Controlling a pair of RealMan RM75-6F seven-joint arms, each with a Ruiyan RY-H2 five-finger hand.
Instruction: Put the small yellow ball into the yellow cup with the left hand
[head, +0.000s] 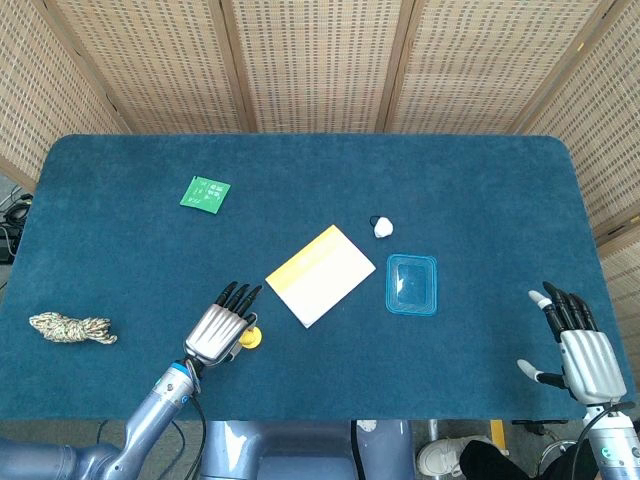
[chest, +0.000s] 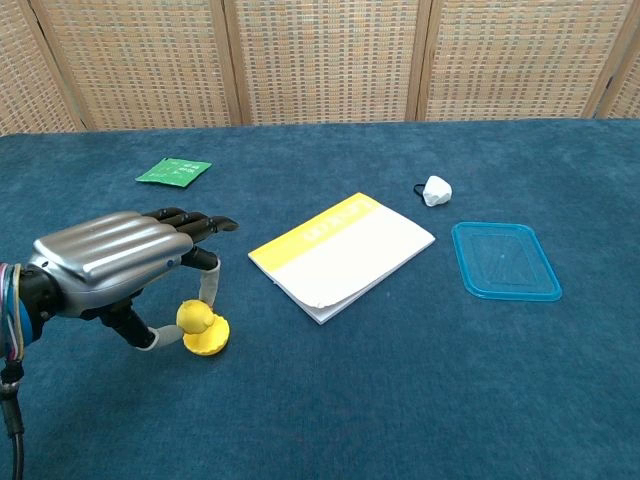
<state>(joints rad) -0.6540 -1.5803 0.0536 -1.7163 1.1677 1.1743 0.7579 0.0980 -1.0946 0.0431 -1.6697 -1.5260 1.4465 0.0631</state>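
Note:
My left hand (chest: 120, 270) pinches the small yellow ball (chest: 192, 318) between thumb and a finger, just above the yellow cup (chest: 210, 340), which sits on the blue table near the front left. In the head view the left hand (head: 221, 329) covers only an edge of the yellow cup (head: 251, 339), and the ball is visible there. My right hand (head: 580, 340) hangs off the table's front right corner with its fingers spread, holding nothing; the chest view does not show it.
A yellow and white booklet (chest: 342, 254) lies in the middle. A blue plastic lid (chest: 504, 260) and a small white object (chest: 435, 190) are to its right. A green card (chest: 173, 171) lies at the back left, a coil of rope (head: 70, 327) at the far left.

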